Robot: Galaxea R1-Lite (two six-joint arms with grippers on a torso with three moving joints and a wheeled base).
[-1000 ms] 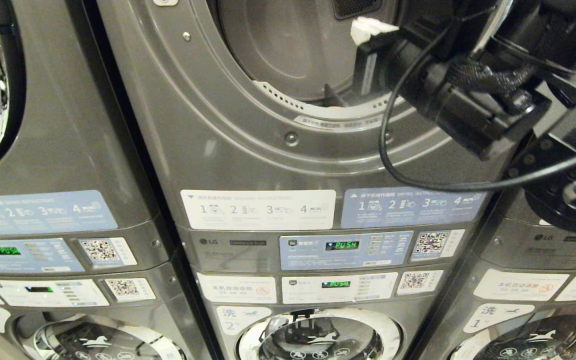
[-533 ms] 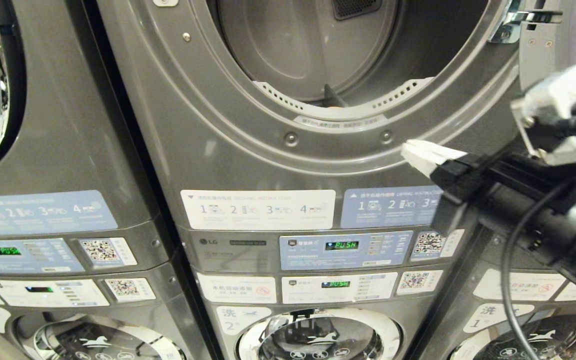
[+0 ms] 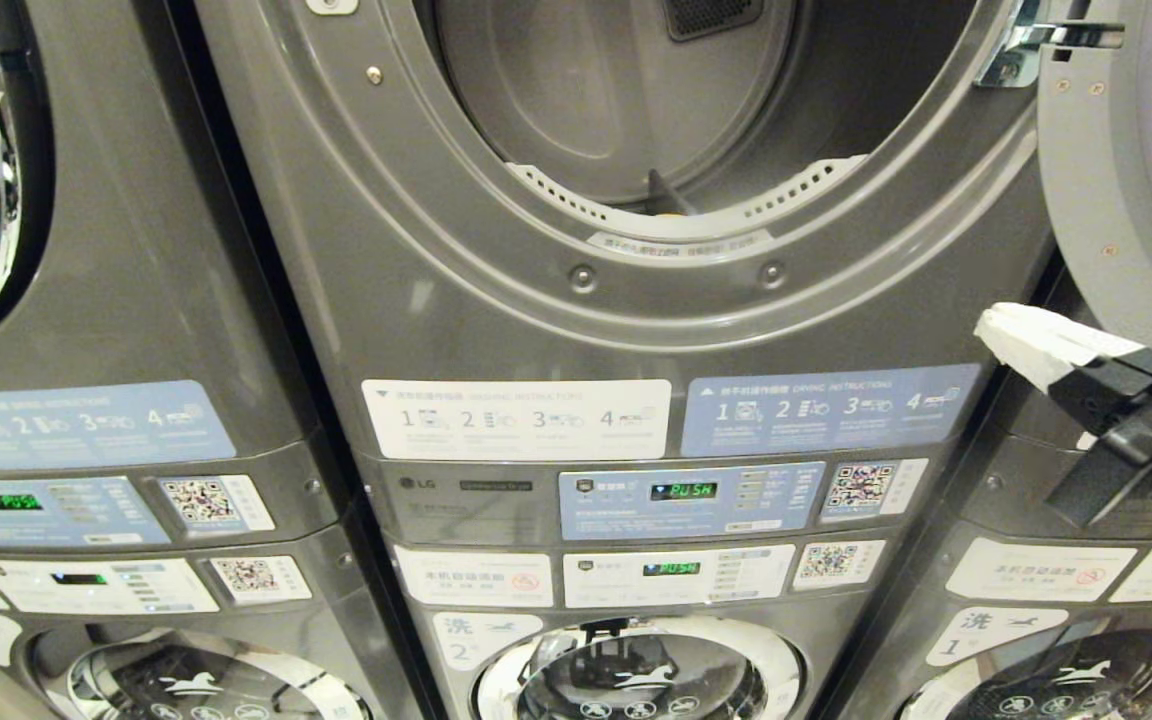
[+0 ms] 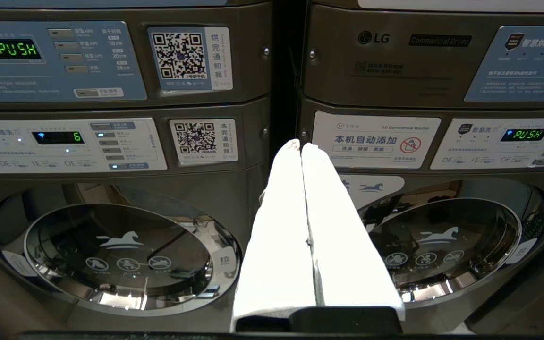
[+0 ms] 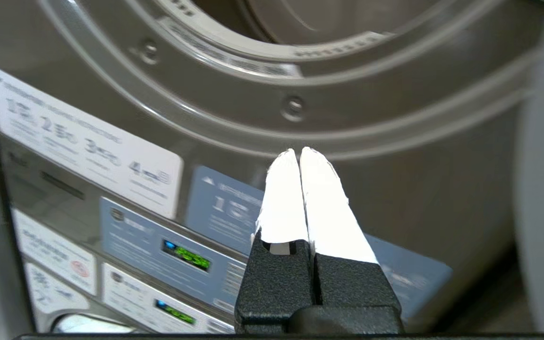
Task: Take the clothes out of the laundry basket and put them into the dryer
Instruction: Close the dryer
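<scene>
The dryer (image 3: 496, 290) of the tower marked 2 fills the head view. Its round opening (image 3: 696, 100) is uncovered and its door (image 3: 1126, 180) is swung out to the right. My right gripper (image 3: 998, 335) hangs below and to the right of that opening, under the open door. Its white fingertips are pressed shut with nothing between them. In the right wrist view the right gripper (image 5: 299, 152) points at the dryer's front (image 5: 234, 118) just under the rim. My left gripper (image 4: 300, 144) is parked low and shut, facing the washers. The clothes and the laundry basket are out of view.
Like grey towers stand close on the left (image 3: 86, 300) and the right (image 3: 1066, 500). Washer doors with a white horse logo (image 3: 636, 680) sit below the control panels (image 3: 686, 495). The open dryer door juts out just above my right arm.
My right arm has drawn back out of the dryer's opening and dropped down to the right, clearing the drum's mouth. Its gripper stayed shut and empty.
</scene>
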